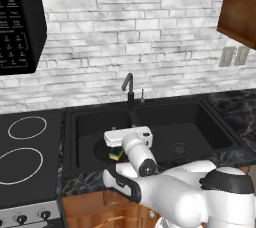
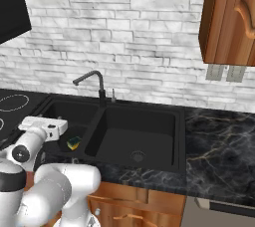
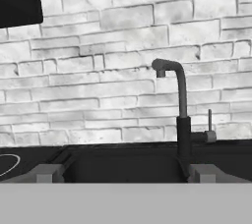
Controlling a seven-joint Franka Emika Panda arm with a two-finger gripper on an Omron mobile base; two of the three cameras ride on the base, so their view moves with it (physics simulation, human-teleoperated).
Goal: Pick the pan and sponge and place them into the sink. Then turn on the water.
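Sponge (image 1: 116, 154) first: from the left base camera I am seeing it lying inside the sink (image 1: 215, 127), in the basin on the stove side, well in front of the faucet (image 1: 129, 88). It is sitting on the round black pan (image 1: 101, 148), which is also down in that basin. So I am judging that both things are already in the sink. No water is coming out of the faucet, so turning it on is what is left. My white hand (image 1: 128, 136) is hanging just above the sponge, in front of the faucet. Most of the pan is hiding under my hand and arm, and black on black is making its edge hard to see.

From the right base camera I am seeing the sponge (image 2: 73, 143) again, in the same basin of the sink (image 2: 180, 136), in front of the faucet (image 2: 93, 81). My hand (image 2: 43, 125) is hanging beside the sponge, on the side away from the faucet. The pan is too dark for me to pick out here.

From my hand camera I am looking straight at the faucet (image 3: 180, 115), with its thin lever (image 3: 209, 128) just beside it. My gripper (image 3: 126, 173) is spread wide and holding nothing. My two fingertips (image 3: 45, 173) are standing far apart, and the far one is cutting off the foot of the faucet.
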